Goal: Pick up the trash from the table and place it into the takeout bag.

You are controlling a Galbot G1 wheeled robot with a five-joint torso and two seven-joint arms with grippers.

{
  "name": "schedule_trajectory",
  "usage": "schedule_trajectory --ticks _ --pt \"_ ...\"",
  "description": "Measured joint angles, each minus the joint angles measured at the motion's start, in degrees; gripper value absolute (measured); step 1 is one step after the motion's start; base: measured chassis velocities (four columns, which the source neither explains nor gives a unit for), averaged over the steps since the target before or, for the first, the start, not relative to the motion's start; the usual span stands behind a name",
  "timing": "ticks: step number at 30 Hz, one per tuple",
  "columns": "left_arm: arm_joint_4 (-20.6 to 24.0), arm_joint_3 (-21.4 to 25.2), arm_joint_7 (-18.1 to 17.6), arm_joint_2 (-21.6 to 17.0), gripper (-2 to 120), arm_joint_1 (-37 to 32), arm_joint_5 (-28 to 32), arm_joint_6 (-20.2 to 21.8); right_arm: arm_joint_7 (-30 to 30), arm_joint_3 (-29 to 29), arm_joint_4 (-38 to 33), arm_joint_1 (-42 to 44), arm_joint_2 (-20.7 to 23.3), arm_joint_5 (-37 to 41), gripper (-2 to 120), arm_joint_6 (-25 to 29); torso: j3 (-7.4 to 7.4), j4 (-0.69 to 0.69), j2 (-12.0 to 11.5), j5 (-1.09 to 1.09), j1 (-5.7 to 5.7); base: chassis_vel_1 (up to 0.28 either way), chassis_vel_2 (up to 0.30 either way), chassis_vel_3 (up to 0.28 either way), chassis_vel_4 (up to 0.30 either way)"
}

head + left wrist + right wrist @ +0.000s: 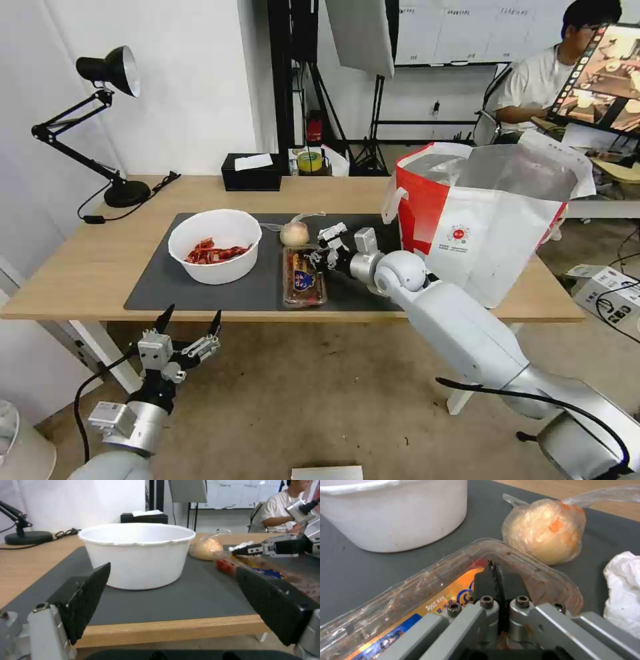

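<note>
Over the mat, your right gripper (496, 571) is pinched onto the clear tray (430, 590) rim; that thin hold may slip on lifting. Left gripper (190, 325) moves, jaws spread.

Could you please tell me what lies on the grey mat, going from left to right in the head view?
Bowl → wrapped ball → clear tray, with the right gripper shut empty over it → takeout bag, standing at the mat's right end.
</note>
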State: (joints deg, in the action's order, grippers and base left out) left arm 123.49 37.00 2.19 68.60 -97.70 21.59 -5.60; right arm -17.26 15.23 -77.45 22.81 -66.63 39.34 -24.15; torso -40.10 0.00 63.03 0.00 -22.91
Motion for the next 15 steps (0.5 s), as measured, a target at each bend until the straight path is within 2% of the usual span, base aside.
schedule_trajectory --ticks 4,11,13,14,15 --pt "0.2 -1.2 0.0 -1.4 100 0.9 2.0 0.9 0.0 -0.2 -0.2 0.1 0.0 0.0 0 0.0 0.00 0.00 0.0 0.00 0.00 0.000 0.000 0.000 0.000" --pt "0.4 -3.5 -0.2 -5.3 100 4.5 9.0 3.0 0.6 -1.5 -3.6 0.4 1.1 1.5 0 -0.4 0.00 0.00 0.0 0.00 0.00 0.000 0.000 0.000 0.000" --pt "0.5 -4.7 -1.3 -7.5 100 6.3 16.1 5.0 0.9 -2.1 -5.2 0.8 1.7 2.2 0 -0.4 0.00 -0.01 0.0 0.00 0.00 0.000 0.000 0.000 0.000" --pt "0.5 -4.7 -1.3 -7.5 100 6.3 16.1 5.0 0.9 -2.1 -5.2 0.8 1.7 2.2 0 -0.4 0.00 -0.01 0.0 0.00 0.00 0.000 0.000 0.000 0.000" --pt "0.8 -5.3 -1.8 -8.7 100 7.1 20.3 6.5 1.0 -2.4 -5.7 1.1 1.7 2.3 0 -0.4 0.00 0.00 0.0 -0.01 0.00 0.000 0.000 0.000 0.000"
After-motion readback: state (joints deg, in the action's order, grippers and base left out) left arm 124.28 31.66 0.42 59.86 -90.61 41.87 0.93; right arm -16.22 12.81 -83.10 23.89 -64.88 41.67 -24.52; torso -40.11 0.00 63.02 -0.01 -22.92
